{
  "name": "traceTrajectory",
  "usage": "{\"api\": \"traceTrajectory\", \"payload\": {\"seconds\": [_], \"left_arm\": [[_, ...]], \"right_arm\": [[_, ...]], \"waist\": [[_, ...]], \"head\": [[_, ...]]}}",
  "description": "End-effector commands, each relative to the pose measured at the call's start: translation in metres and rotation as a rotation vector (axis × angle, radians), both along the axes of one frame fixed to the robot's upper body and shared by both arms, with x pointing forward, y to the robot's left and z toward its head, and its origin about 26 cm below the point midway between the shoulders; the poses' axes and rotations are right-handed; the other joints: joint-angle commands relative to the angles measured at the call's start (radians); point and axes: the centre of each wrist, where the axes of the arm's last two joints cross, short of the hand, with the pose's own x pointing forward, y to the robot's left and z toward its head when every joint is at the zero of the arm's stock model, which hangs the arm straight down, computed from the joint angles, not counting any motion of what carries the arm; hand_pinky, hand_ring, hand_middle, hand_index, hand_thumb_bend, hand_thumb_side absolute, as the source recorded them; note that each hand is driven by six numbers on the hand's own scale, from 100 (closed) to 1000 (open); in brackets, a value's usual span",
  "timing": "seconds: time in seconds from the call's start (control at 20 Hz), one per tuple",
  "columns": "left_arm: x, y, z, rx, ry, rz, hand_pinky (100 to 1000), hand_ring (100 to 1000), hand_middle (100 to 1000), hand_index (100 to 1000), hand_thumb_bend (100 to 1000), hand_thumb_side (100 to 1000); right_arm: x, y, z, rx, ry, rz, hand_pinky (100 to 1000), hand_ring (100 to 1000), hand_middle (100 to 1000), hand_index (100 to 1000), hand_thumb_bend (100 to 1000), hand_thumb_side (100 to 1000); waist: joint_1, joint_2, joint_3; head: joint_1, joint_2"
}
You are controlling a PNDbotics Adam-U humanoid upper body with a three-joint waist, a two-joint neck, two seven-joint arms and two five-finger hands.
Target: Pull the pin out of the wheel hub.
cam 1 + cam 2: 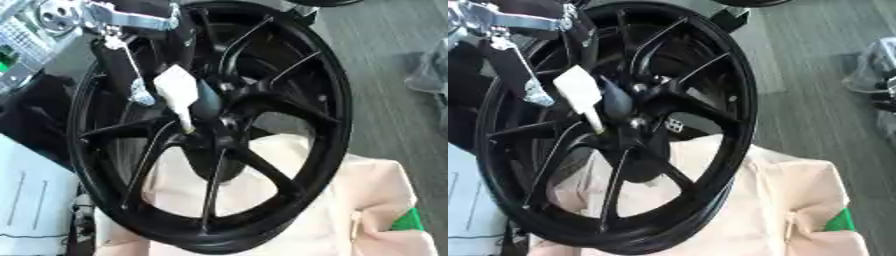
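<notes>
We look down on a grey wood-grain floor (pixel 385 60) running along the right side. A cream cloth-covered surface (pixel 798 200) with a green patch (pixel 408 220) fills the lower right, and a white panel (pixel 26 200) sits at lower left.

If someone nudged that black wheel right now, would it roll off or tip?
The wheel looks stiff, though thin-spoked, and probably heavy. It sits face-up on a dark central hub, which likely stops rolling. A sideways shove probably wouldn't tip it, since the hub holds its centre.
</notes>
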Motion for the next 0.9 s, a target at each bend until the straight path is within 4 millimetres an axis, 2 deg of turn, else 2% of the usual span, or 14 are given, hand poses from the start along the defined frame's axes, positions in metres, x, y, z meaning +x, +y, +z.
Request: {"api": "traceTrajectory", "payload": {"seconds": [0.05, 0.1, 0.3, 0.7, 0.9], "left_arm": [[-0.003, 0.005, 0.013, -0.025, -0.021, 0.012, 720, 709, 601, 418, 440, 100], [-0.003, 0.006, 0.015, -0.031, -0.021, 0.014, 714, 703, 593, 371, 433, 100], [-0.011, 0.015, 0.027, -0.079, -0.036, 0.024, 705, 692, 575, 324, 430, 100], [-0.035, 0.044, 0.058, -0.219, -0.118, 0.065, 693, 682, 561, 312, 424, 100], [-0.046, 0.071, 0.072, -0.322, -0.171, 0.130, 683, 675, 548, 306, 408, 100]], "right_arm": [[0.000, -0.003, 0.009, -0.036, -0.014, 0.002, 720, 671, 630, 743, 100, 693], [0.000, -0.003, 0.009, -0.035, -0.014, 0.001, 720, 671, 630, 743, 100, 692], [0.000, -0.004, 0.010, -0.035, -0.014, -0.003, 720, 671, 631, 743, 100, 692], [-0.001, -0.005, 0.009, -0.034, -0.012, -0.009, 720, 672, 631, 744, 100, 693], [-0.002, -0.006, 0.008, -0.032, -0.010, -0.017, 721, 672, 632, 744, 100, 695]], "waist": [[-0.008, -0.021, -0.001], [-0.008, -0.021, -0.001], [-0.007, -0.021, 0.000], [-0.007, -0.021, 0.005], [-0.010, -0.019, 0.014]], "head": [[0.003, -0.004], [0.003, -0.004], [0.001, -0.002], [-0.004, -0.003], [-0.011, -0.004]]}}
